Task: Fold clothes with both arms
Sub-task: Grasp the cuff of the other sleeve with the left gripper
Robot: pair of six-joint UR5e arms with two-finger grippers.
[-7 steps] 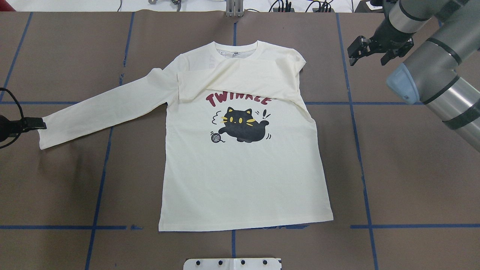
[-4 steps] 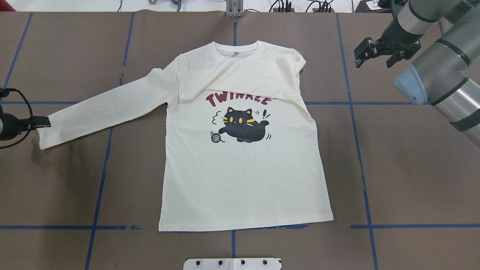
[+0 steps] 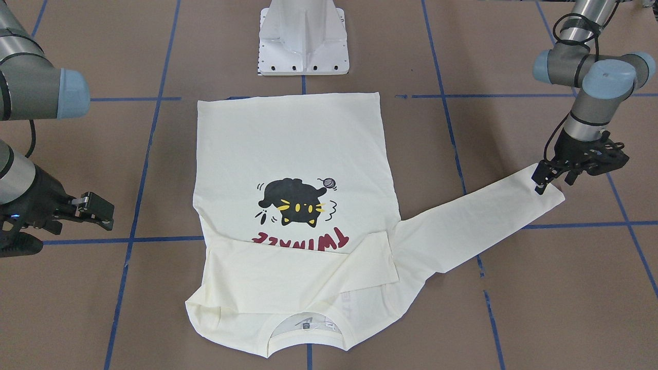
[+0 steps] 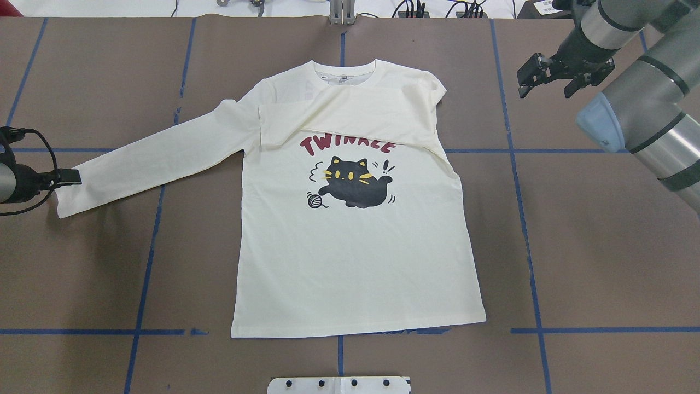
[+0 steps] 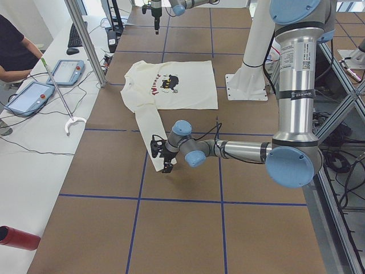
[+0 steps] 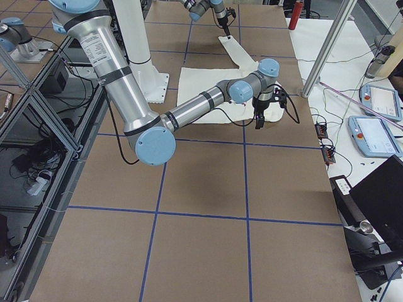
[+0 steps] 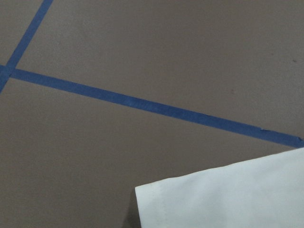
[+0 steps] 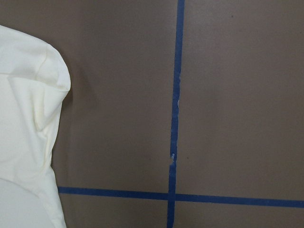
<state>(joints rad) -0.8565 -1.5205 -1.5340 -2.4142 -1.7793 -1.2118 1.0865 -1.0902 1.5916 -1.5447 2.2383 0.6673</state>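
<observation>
Cream T-shirt [image 3: 293, 139] lies with its cuff [image 3: 544, 199] under left pincer [image 3: 551, 183].

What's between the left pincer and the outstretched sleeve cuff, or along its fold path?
Nothing visible: the left pincer is at the cuff, and only the other sleeve, already folded, lies across the shirt chest.

Cream T-shirt [image 4: 355, 262], black cat [image 4: 354, 189] print.

T-shirt [image 4: 355, 262]: cream, flat, print up | one sleeve across chest, other outstretched
</observation>
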